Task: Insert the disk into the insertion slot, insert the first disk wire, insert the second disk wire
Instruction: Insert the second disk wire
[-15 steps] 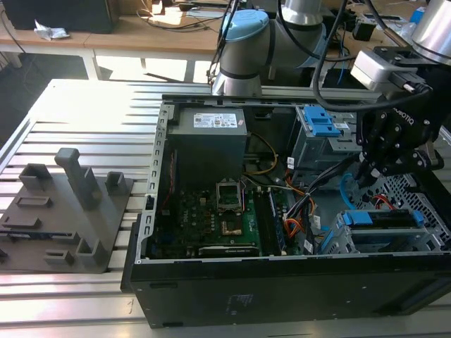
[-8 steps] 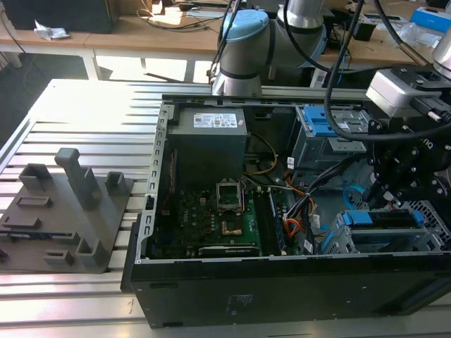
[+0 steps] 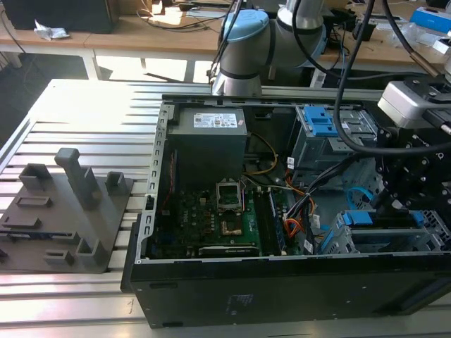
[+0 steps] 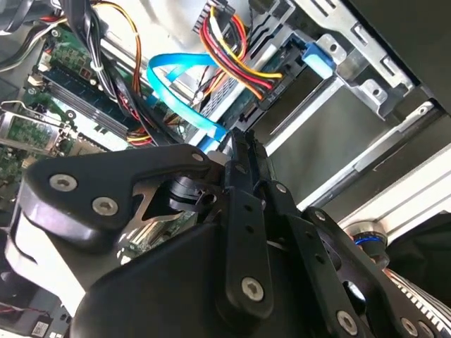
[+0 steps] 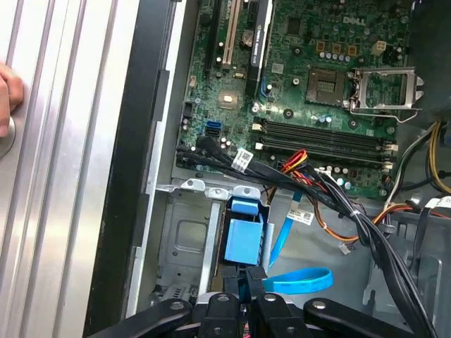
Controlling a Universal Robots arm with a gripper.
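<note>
Down inside the open case [image 3: 211, 278], toward the exterior view's right, the gripper [image 5: 250, 278] hangs over the disk [image 5: 243, 243], which sits in the slot [image 5: 180, 243]. Its fingers [image 4: 246, 151] are pressed together on a black connector at the disk's edge, beside the blue flat cable [image 5: 299, 282]. Close by lies the motherboard [image 5: 317, 84], with a bundle of wires [image 5: 352, 211] crossing between.

A robotics lab: slotted aluminium worktable [image 3: 84, 105], opened computer case [image 3: 282, 282], cluttered wooden benches [image 3: 162, 32] behind.
</note>
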